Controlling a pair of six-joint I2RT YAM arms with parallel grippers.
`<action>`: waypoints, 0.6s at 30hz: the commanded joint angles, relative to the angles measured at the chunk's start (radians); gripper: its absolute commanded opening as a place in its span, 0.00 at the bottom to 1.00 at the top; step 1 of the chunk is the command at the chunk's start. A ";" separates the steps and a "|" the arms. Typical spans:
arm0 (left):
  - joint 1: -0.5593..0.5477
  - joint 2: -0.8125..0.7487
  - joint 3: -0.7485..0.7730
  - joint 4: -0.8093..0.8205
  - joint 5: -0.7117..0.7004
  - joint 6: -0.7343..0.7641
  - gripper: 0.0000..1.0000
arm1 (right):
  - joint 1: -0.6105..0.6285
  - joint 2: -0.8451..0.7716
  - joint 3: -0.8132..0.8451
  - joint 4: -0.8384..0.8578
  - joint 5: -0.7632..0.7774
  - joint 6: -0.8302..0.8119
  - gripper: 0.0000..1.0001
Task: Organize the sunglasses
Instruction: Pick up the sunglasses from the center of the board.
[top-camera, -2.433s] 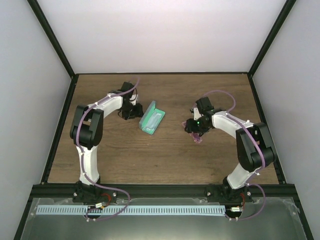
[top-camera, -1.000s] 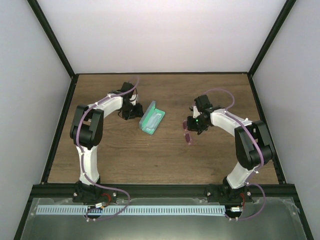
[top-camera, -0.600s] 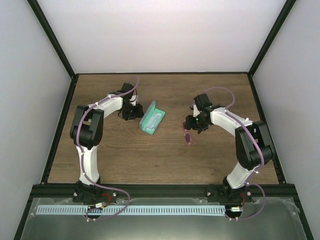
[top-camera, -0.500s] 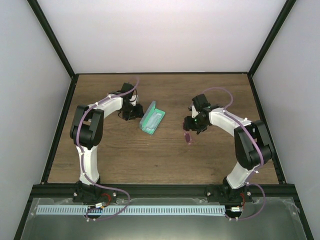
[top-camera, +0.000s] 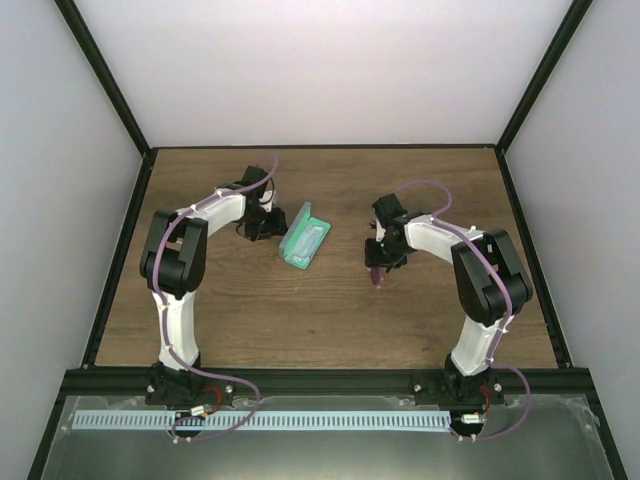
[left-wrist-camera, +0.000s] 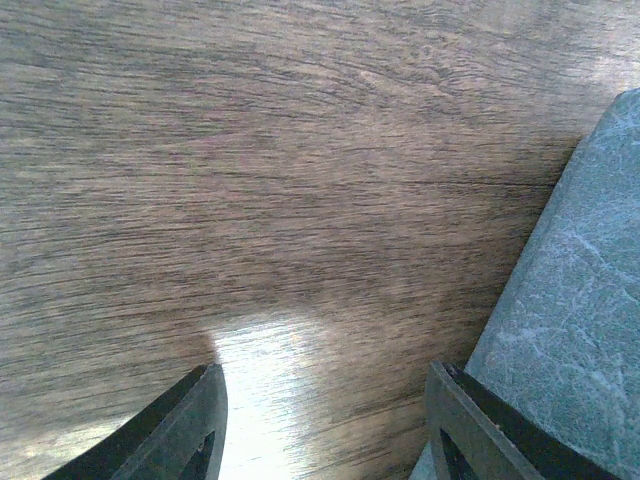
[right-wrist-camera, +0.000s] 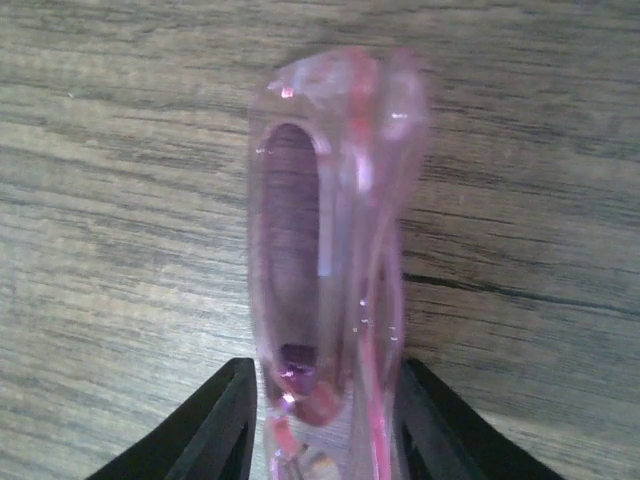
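The sunglasses (right-wrist-camera: 330, 260) are pink and translucent, with folded arms. My right gripper (top-camera: 379, 262) is closing on them at one end as they lie on the wooden table (top-camera: 330, 310); in the top view they (top-camera: 376, 276) lie just right of centre. The open grey-blue case (top-camera: 304, 237) with green inside lies left of them, a pale cloth inside it. My left gripper (top-camera: 268, 228) is open and low over the table at the case's left side. In the left wrist view the case's grey outer wall (left-wrist-camera: 580, 300) is next to the right finger (left-wrist-camera: 480, 425).
Black frame posts and white walls close in the table on three sides. A metal rail (top-camera: 260, 420) runs along the near edge by the arm bases.
My right gripper has come down to the sunglasses on the table and begun to close on them. The left arm has not moved.
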 joint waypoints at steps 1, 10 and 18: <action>-0.002 -0.024 -0.010 -0.002 0.002 0.012 0.56 | 0.007 0.024 0.020 -0.010 0.016 0.025 0.35; -0.002 -0.025 -0.010 -0.002 0.004 0.011 0.57 | 0.007 -0.018 0.025 0.015 -0.043 0.053 0.24; -0.001 -0.027 -0.028 0.007 0.022 -0.002 0.56 | 0.007 -0.053 0.079 0.107 -0.173 0.132 0.24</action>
